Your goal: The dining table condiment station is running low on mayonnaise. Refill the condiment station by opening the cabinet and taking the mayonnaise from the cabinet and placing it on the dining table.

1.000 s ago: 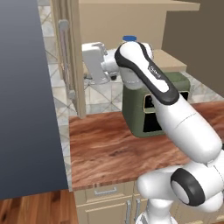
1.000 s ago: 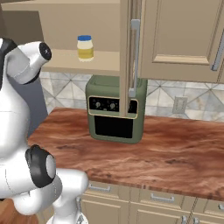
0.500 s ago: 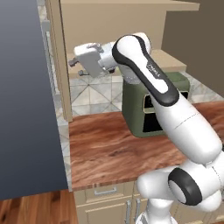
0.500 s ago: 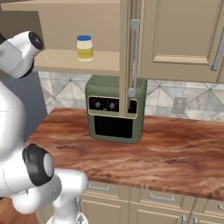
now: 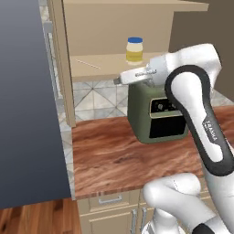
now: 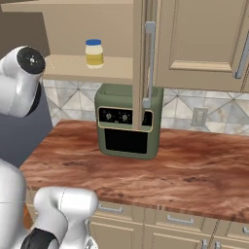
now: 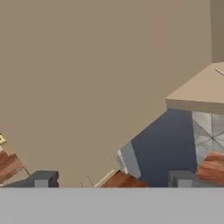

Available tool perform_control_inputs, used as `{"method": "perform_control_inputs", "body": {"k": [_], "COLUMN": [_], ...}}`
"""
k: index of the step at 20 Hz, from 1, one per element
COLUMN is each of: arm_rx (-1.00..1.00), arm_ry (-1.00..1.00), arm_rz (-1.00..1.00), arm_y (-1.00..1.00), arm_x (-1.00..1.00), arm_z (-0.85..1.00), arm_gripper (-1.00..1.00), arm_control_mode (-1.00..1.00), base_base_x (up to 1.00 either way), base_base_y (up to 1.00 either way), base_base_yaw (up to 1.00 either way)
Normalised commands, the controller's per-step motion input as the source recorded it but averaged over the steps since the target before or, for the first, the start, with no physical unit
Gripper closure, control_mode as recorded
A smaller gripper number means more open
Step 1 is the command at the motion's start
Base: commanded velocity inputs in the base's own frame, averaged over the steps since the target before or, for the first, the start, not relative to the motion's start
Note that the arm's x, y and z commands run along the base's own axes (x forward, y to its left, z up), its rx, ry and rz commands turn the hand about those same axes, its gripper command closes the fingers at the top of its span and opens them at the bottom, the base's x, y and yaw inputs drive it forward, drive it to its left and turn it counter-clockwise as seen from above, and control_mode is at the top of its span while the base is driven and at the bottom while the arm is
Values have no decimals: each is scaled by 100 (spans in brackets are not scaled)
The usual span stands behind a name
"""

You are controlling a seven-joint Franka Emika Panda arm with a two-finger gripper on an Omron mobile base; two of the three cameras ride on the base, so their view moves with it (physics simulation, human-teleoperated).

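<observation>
One mayonnaise [image 5: 134, 50] jar is left on the shelf of the opened cabinet [image 6: 140, 63], not yet grasped or carried; jaws are held apart, empty.

A: Can you read the label on the mayonnaise [image 5: 134, 50]?
B: Too small. The arm hides part of the green oven [image 5: 155, 114].
A: And the cabinet [image 6: 194, 44]?
B: Cut off at the top and right edges.
</observation>
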Motion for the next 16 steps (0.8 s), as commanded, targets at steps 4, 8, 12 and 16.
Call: {"method": "perform_control_inputs", "body": {"k": [4,8,12,16], "arm_rx": [-17,-9,-6,0], "arm_ry": [-12,-13,-26,-20], "arm_rz": [-42,-34,-25,-22], "arm_y": [-100,-100,-73,-1], "arm_x": [-46,-31,-21,25], "arm_z": [11,4,0,31], "arm_gripper": [-100,-100,-100,-100], "arm_control_mode": [-100,-100,-100,-100], "base_base_x": [0,0,0,0], "base_base_y": [0,0,0,0], "base_base_yaw": [0,0,0,0]}}
